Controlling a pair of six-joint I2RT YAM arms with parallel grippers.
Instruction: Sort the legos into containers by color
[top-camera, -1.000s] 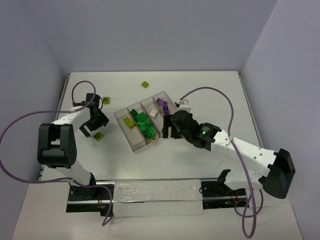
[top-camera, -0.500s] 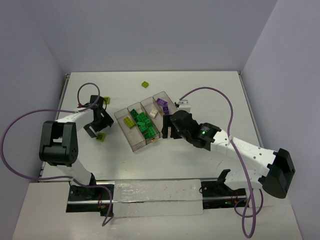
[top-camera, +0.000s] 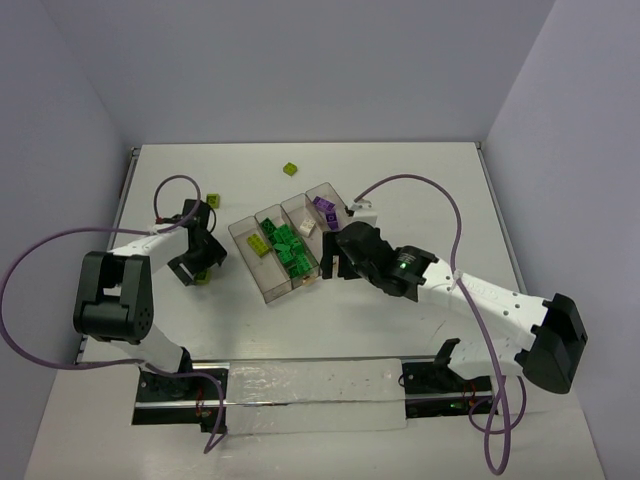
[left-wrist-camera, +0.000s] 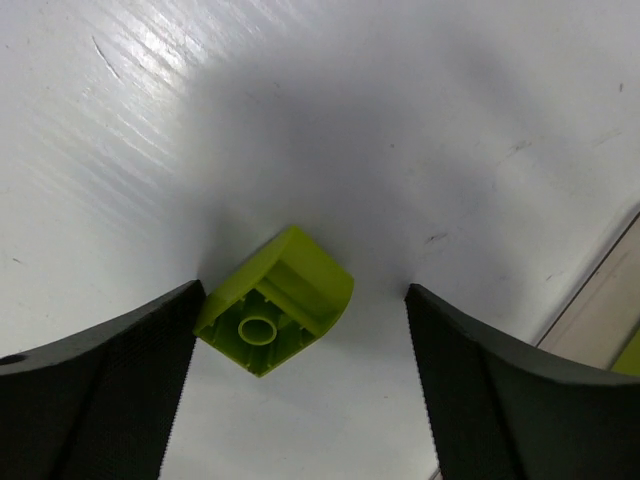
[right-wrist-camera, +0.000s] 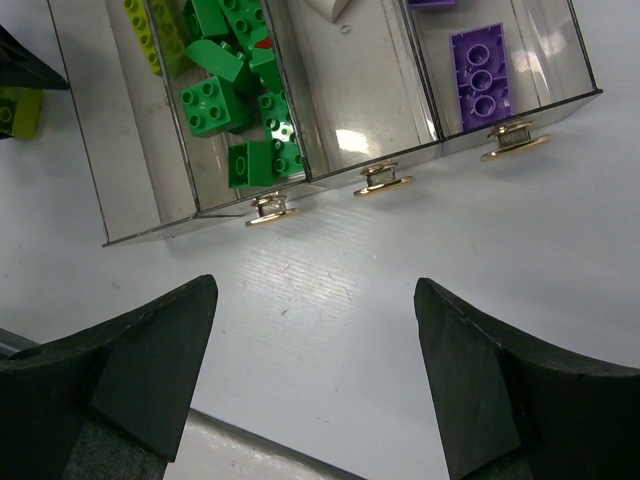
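Risk: the yellow-green lego (left-wrist-camera: 275, 318), centre of the left wrist frame, lies underside up on the worktop (left-wrist-camera: 400, 120), skewed to the left tool (left-wrist-camera: 302, 295). That tool is spread; one finger touches a brick corner, the other stands apart. Closing may spin the brick or pop it out. The right tool (right-wrist-camera: 316, 285), spread and empty, hovers by the tabs (right-wrist-camera: 385, 180). In the containers (right-wrist-camera: 110, 140), left to right in that frame: yellow-green, dark green, one white, purple.
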